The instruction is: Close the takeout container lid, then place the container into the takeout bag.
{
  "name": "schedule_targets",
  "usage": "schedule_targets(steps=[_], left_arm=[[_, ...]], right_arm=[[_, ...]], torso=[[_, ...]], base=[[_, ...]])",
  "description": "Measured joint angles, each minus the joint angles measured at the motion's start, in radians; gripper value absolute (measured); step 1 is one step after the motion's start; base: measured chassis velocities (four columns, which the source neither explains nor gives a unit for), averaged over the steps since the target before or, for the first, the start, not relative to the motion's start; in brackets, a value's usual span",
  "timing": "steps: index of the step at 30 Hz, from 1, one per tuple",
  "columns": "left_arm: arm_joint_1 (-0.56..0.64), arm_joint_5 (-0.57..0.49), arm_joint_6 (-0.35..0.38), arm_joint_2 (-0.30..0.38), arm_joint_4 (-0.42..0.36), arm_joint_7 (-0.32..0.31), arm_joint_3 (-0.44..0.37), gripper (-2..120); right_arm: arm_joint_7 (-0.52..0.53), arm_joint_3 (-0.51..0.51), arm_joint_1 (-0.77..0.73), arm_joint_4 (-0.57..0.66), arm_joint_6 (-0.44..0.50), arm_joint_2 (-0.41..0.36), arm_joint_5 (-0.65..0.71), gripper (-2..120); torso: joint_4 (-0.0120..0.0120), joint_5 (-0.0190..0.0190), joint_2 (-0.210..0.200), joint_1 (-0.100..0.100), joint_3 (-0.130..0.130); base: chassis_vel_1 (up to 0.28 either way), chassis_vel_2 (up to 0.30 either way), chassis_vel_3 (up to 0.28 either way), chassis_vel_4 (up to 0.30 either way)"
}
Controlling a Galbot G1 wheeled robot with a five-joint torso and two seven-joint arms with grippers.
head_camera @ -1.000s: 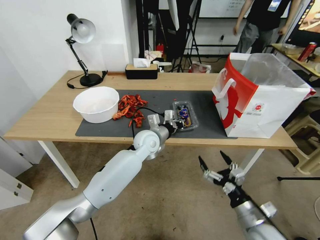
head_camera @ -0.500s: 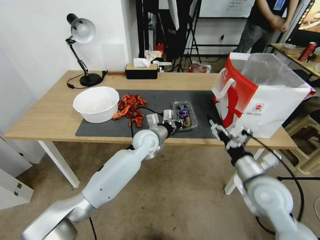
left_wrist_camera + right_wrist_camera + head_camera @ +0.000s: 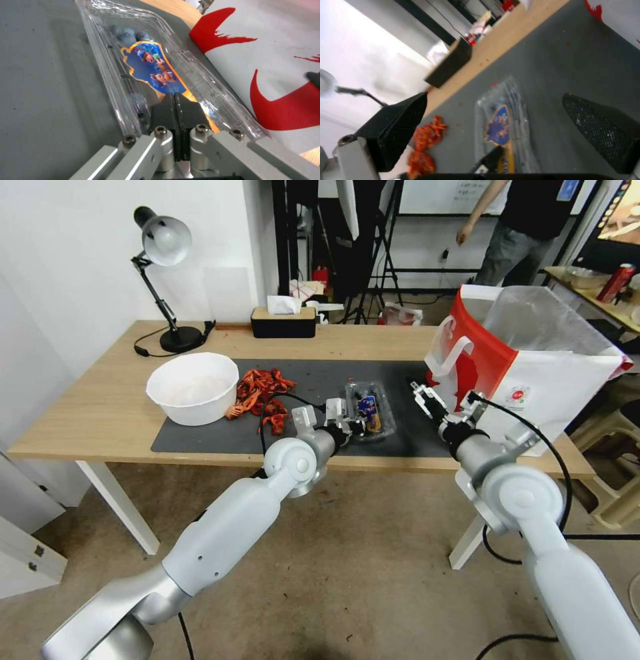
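My left end effector (image 3: pixel 176 100), fingers together, presses the near end of the lid (image 3: pixel 156 70); the container (image 3: pixel 370 411) lies on the table (image 3: pixel 100 413), left of the bag (image 3: pixel 533 373). My right end effector (image 3: pixel 445 405) hovers spread beside it. I should press evenly so the lid snaps without sliding.

No words or numbers can be read. On the lid (image 3: pixel 156 67) a blue label with cartoon figures is seen, without legible text. On the takeout bag (image 3: pixel 533 393) a small red logo (image 3: pixel 514 395) is printed, with a line below too small to read.
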Motion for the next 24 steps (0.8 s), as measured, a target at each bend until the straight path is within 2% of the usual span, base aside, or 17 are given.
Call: schedule_targets(steps=[9,11,13,19,24], left_arm=[[-0.001,0.000,-0.005,-0.006,0.008,0.002,0.009,0],[-0.001,0.000,-0.006,-0.007,0.010,0.003,0.009,0],[-0.002,0.000,-0.006,-0.007,0.010,0.003,0.009,0],[-0.005,-0.011,-0.010,0.003,0.010,0.004,0.004,0],[-0.006,-0.016,-0.014,0.011,0.009,0.006,0.001,0]], right_arm=[[0.009,-0.064,0.095,-0.084,-0.146,-0.010,-0.052,100],[-0.023,-0.079,0.126,-0.121,-0.209,-0.013,-0.066,100],[-0.048,-0.089,0.140,-0.140,-0.226,-0.014,-0.085,100],[-0.204,-0.131,0.196,-0.239,-0.237,-0.015,-0.212,100],[-0.239,-0.144,0.223,-0.280,-0.271,-0.013,-0.249,100]], torso=[[0.0001,0.0000,0.000,0.000,0.000],[0.0001,-0.0002,0.000,0.000,0.000],[0.0000,-0.0001,0.000,0.000,0.000],[0.0001,-0.0002,0.000,0.000,0.000],[0.0001,-0.0001,0.000,0.000,0.000]], base=[[0.000,0.000,0.000,0.000],[0.000,0.000,0.000,0.000],[0.000,0.000,0.000,0.000],[0.000,0.000,0.000,0.000],[0.000,0.000,0.000,0.000]])
